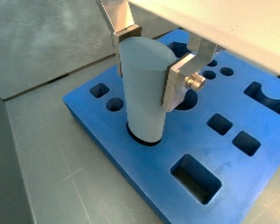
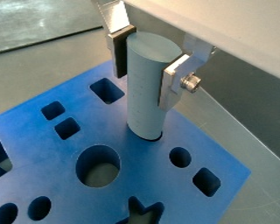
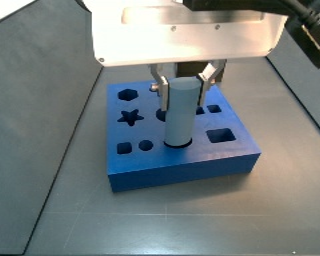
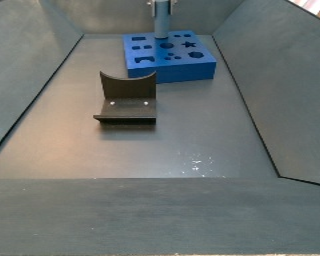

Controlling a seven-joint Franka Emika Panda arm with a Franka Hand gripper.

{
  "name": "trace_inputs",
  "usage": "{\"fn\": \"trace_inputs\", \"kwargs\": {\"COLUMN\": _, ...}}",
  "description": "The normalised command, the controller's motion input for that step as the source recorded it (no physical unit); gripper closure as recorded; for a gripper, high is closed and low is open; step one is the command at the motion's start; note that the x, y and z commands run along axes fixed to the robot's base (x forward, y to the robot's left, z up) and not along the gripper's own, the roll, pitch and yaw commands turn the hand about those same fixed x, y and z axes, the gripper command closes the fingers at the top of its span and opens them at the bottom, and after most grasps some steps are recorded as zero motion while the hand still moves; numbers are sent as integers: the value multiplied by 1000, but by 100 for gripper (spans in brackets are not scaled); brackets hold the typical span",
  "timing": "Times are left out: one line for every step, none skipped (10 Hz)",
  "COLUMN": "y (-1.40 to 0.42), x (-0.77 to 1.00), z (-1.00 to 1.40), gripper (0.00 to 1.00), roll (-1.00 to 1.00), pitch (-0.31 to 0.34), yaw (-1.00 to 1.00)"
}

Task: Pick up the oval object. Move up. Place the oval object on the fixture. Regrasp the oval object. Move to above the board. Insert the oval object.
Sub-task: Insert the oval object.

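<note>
The gripper (image 1: 152,63) stands above the blue board (image 1: 154,149), its two silver fingers (image 2: 175,77) clamped on the upper part of the pale grey oval peg (image 2: 146,87). The peg is upright and its lower end is just over a hole of the board, near the middle of the board's front edge in a side view (image 3: 180,112). In a side view the dark fixture (image 4: 125,100) rests on the grey floor (image 4: 149,150) at about 7 o'clock from the board (image 4: 176,60), well apart from it.

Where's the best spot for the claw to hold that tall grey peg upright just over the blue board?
Up high, from above, as the claw does now: the oval object stands upright with its foot just over the board's hole, so only its upper sides are free for the fingers.
</note>
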Motion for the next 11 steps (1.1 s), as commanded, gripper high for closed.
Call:
{"fn": "trace_inputs", "kwargs": {"y": -137, "x": 29, "z": -174, "gripper": 100, "roll": 100, "pitch": 0, "yaw": 0}}
{"fn": "trace_inputs", "kwargs": {"y": -80, "x": 0, "z": -151, "gripper": 100, "roll": 73, "pitch": -11, "yaw": 0}}
{"fn": "trace_inputs", "kwargs": {"y": -66, "x": 0, "z": -149, "gripper": 100, "roll": 61, "pitch": -10, "yaw": 0}}
{"fn": "trace_inputs", "kwargs": {"y": 0, "x": 0, "z": -157, "gripper": 100, "roll": 20, "pitch": -14, "yaw": 0}}
{"fn": "trace_inputs", "kwargs": {"y": 37, "x": 0, "z": -183, "gripper": 100, "roll": 0, "pitch": 0, "yaw": 0}}
{"fn": "trace_inputs", "kwargs": {"y": 17, "x": 0, "z": -209, "gripper": 100, "roll": 9, "pitch": 0, "yaw": 0}}
{"fn": "trace_inputs", "kwargs": {"y": 0, "x": 0, "z": -174, "gripper": 100, "roll": 21, "pitch": -7, "yaw": 0}}
{"fn": "trace_inputs", "kwargs": {"y": 0, "x": 0, "z": -111, "gripper": 100, "roll": 0, "pitch": -3, "yaw": 0}}
{"fn": "trace_inputs", "kwargs": {"y": 34, "x": 0, "z": -91, "gripper": 100, "roll": 0, "pitch": 0, "yaw": 0}}
{"fn": "trace_inputs", "kwargs": {"y": 66, "x": 0, "z": -143, "gripper": 100, "roll": 0, "pitch": 0, "yaw": 0}}
{"fn": "trace_inputs", "kwargs": {"y": 49, "x": 0, "z": -163, "gripper": 100, "roll": 0, "pitch": 0, "yaw": 0}}
